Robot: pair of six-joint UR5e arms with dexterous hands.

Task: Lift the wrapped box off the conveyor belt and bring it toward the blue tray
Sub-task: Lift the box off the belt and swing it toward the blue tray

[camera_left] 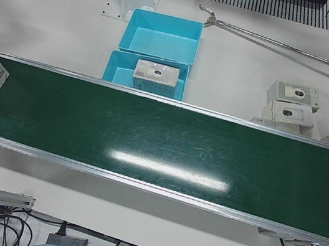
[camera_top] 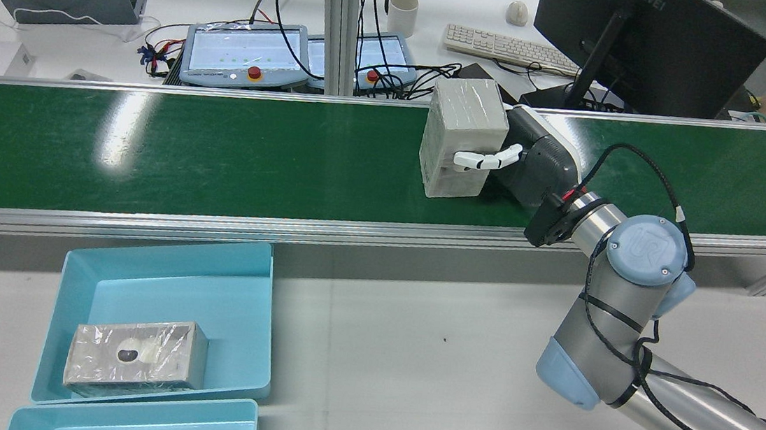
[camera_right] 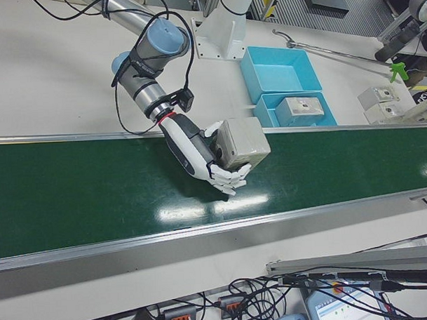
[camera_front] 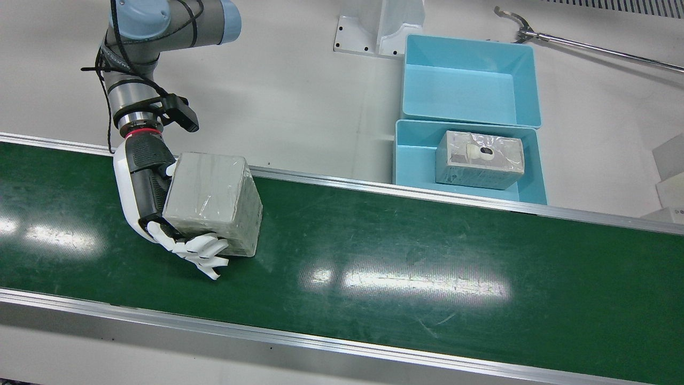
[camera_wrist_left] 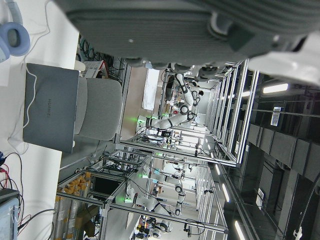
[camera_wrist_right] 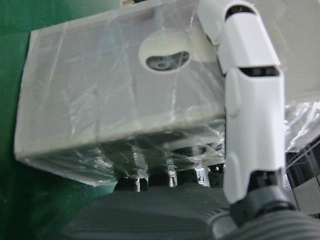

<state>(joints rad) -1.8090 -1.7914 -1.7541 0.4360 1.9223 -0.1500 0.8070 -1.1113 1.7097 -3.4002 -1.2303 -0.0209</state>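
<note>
Working across the front view from its left edge, we first meet the right hand [camera_front: 160,214], its fingers wrapped around the wrapped box [camera_front: 214,200]: palm against one side, white fingertips curled over the near lower edge. The box sits over the conveyor belt [camera_front: 374,256], close to the belt's far rail; we cannot tell whether its base is clear of the belt surface or touching it.

We judge the grasp step complete and the lift-and-carry step in hand. The next move calls for raising the box clear of the far rail, then travelling rightward in this view toward the blue tray [camera_front: 414,160], which lies just beyond the rail and well apart from the hand. That tray already holds a second wrapped box [camera_front: 478,160], so free floor is limited; an empty tray [camera_front: 470,80] sits behind it.

The carried box is a grey block in clear, wrinkled film, with a round recess on one face in the right hand view.

The left hand is open and empty.
</note>
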